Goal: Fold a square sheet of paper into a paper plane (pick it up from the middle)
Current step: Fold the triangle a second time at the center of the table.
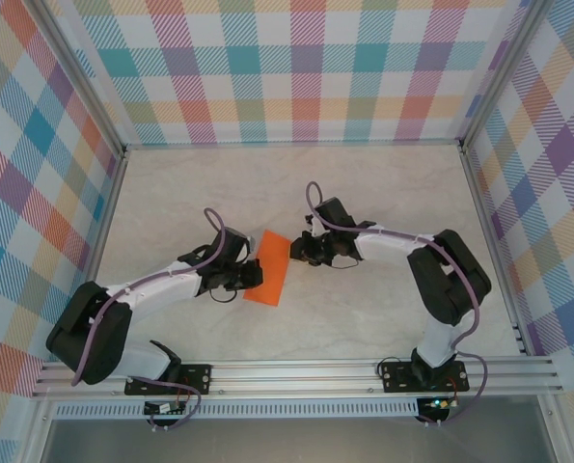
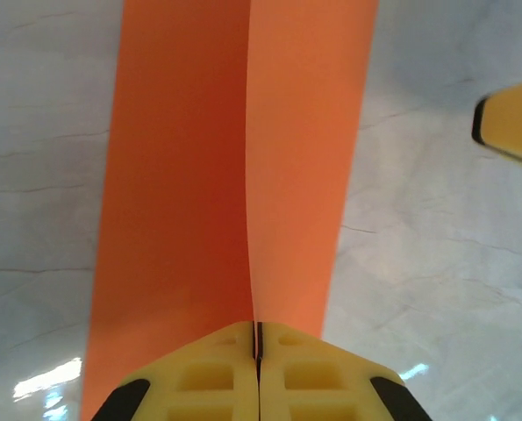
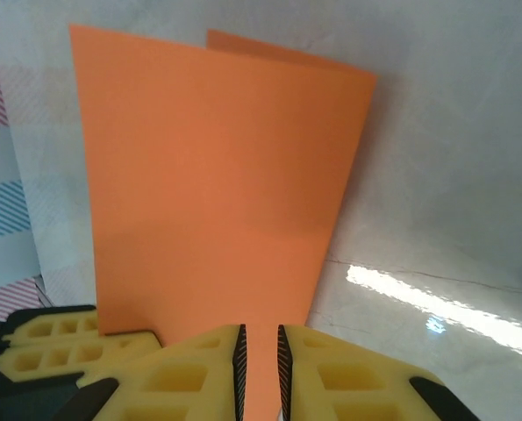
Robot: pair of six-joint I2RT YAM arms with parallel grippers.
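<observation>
orange and folded double along a centre crease, the square sheet of paper [image 1: 270, 266] is at the middle of the pale marbled worktop [image 1: 383, 193], between the two arms. the left pincer [image 2: 257, 331] is pressed together on the crease at one end. the right pincer [image 3: 260, 333] is part open at the opposite edge, with the thin sheet between its fingers.

Nothing legible from my station. I read no lettering, label, brand, number or sign on anything in view. The square sheet of paper [image 1: 268, 268] is plain orange on each face I can see. The checked walls [image 1: 306, 68] carry a coloured pattern and no writing.
</observation>
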